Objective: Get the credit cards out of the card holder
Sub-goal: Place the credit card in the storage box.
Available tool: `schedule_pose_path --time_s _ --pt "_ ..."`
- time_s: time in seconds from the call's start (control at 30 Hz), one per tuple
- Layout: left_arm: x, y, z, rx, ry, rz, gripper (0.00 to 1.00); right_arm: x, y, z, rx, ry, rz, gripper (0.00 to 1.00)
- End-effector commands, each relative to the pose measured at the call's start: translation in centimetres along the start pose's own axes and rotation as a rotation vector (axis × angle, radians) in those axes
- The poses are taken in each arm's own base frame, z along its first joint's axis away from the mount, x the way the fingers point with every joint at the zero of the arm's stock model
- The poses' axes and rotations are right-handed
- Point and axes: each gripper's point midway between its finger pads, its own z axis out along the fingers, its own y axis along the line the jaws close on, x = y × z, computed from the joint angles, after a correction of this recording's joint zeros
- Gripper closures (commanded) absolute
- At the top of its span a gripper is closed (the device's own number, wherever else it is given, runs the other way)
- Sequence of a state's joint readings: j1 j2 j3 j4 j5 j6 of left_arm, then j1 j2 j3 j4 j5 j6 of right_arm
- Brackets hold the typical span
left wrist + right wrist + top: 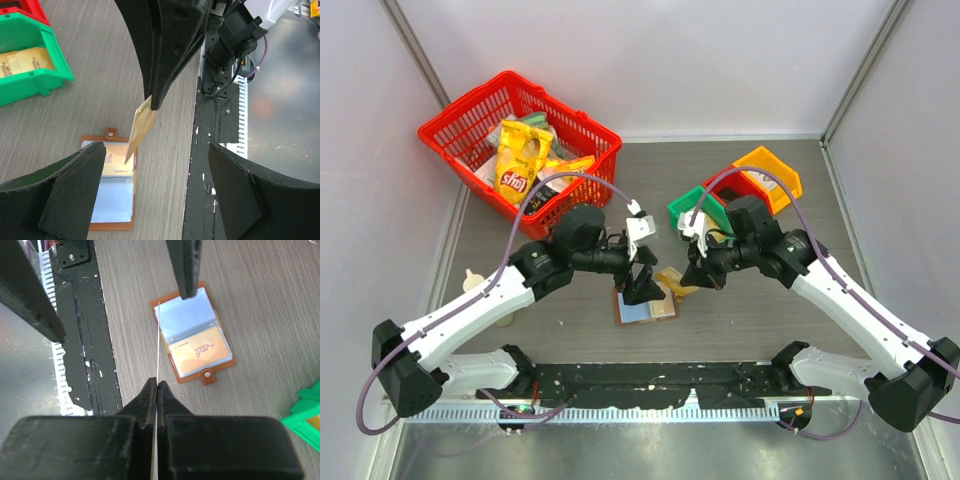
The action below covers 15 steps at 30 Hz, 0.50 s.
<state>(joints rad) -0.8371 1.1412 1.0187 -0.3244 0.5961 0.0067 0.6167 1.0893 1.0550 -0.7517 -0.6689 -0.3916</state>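
The card holder [638,308] lies open and flat on the table, brown-edged with pale blue inner faces [186,320]. One tan credit card [197,352] sits in its pocket on the tab side. My right gripper [157,385] is shut on another credit card [140,127], which hangs tilted high above the holder's edge and appears edge-on in the right wrist view. My left gripper [156,147] stands wide open right over the holder, one finger [75,185] above its blue panel, with nothing between the fingers.
A green bin [30,75] with tan cards [20,62] in it stands behind the holder, with a red bin [730,185] and an orange bin [770,175] beside it. A red basket [520,150] of snack bags stands at the back left. The black base rail [80,315] runs along the near edge.
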Motion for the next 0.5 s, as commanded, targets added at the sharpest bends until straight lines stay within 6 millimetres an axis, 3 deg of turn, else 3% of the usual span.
schedule_pose_path --time_s 0.0,0.1,0.27,0.47 --pt "-1.5 -1.2 0.1 0.099 -0.009 0.068 0.16 -1.6 1.2 -0.4 -0.051 -0.033 -0.082 0.99" --pt "-1.6 -1.3 0.6 0.129 -0.005 0.085 0.27 -1.6 1.5 -0.2 -0.063 -0.03 -0.094 0.99" --pt "-0.9 -1.4 1.3 0.171 0.028 0.09 0.35 -1.5 1.9 0.3 -0.082 -0.023 -0.108 0.99" --pt "-0.3 -1.8 1.8 0.225 0.064 0.07 0.51 -1.5 2.3 0.5 -0.1 -0.03 -0.124 0.99"
